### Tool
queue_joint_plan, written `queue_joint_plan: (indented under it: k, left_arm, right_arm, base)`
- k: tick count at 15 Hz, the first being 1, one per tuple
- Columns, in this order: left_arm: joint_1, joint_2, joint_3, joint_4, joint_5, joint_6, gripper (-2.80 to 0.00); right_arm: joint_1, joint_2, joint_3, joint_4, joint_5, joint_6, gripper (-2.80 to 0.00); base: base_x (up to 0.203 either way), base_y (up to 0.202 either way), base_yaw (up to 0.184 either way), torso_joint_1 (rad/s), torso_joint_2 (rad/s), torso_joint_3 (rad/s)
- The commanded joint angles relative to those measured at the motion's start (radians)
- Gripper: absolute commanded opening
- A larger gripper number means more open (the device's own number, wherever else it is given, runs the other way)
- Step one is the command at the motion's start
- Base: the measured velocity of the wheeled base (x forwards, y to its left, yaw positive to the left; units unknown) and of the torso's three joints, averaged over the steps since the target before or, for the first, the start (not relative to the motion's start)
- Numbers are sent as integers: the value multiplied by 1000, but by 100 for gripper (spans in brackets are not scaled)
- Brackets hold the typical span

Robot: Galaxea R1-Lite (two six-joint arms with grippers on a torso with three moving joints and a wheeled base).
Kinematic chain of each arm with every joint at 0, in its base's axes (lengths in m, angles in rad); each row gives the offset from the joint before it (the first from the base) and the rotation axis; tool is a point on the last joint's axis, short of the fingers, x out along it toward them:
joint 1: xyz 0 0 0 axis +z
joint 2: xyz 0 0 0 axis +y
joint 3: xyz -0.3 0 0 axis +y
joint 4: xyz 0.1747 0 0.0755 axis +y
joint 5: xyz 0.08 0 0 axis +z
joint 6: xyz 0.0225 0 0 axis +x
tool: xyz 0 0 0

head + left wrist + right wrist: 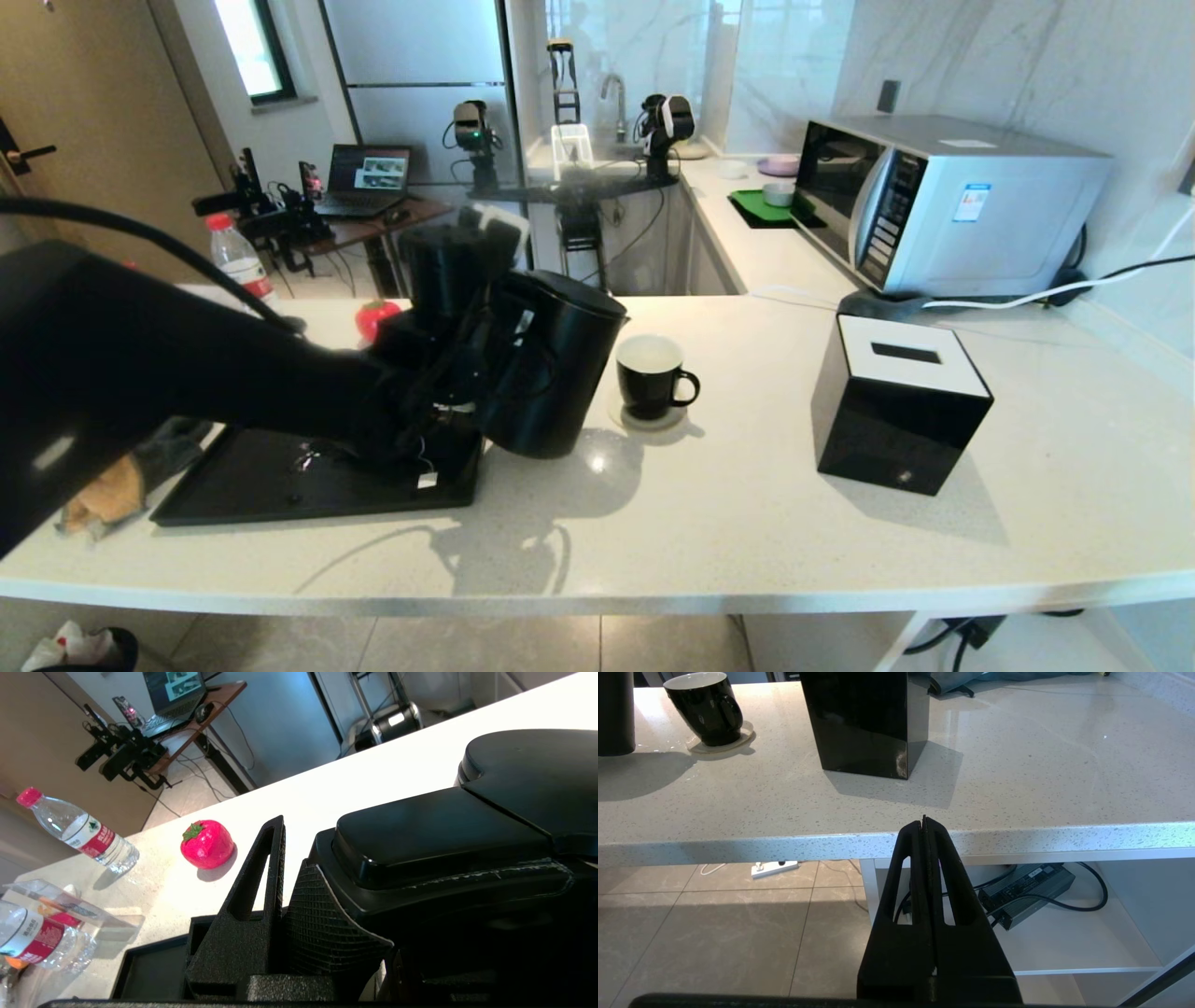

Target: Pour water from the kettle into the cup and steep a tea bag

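My left gripper is shut on the loop handle of the matte black kettle. The kettle leans a little to the right, its spout close to the cup's left rim. In the left wrist view one of the fingers stands beside the kettle's handle and lid. The black cup with a white inside stands on a pale coaster; no stream of water shows. A small white tag lies on the tray's front right corner; the tea bag's pouch is hidden. My right gripper is shut and empty, below the counter's front edge.
A black tray lies under my left arm. A black tissue box stands right of the cup, with a microwave behind it. A round red fruit and water bottles sit at the far left.
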Motion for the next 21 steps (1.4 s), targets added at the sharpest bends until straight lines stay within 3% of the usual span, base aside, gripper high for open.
queue_joint_plan:
  k: [1, 7, 21]
  left_arm:
    - [3, 14, -22, -2, 4, 13, -280]
    - [4, 27, -42, 3, 0, 68, -280]
    - [-4, 65, -198, 146, -5, 104, -280]
  right_arm:
    - [0, 1, 0, 0, 0, 0, -280]
    - [0, 1, 0, 0, 0, 0, -280]
    - [0, 1, 0, 0, 0, 0, -280]
  base:
    - [0, 0, 0, 0, 0, 0]
    - [0, 0, 0, 0, 0, 0]
    - [0, 0, 0, 0, 0, 0]
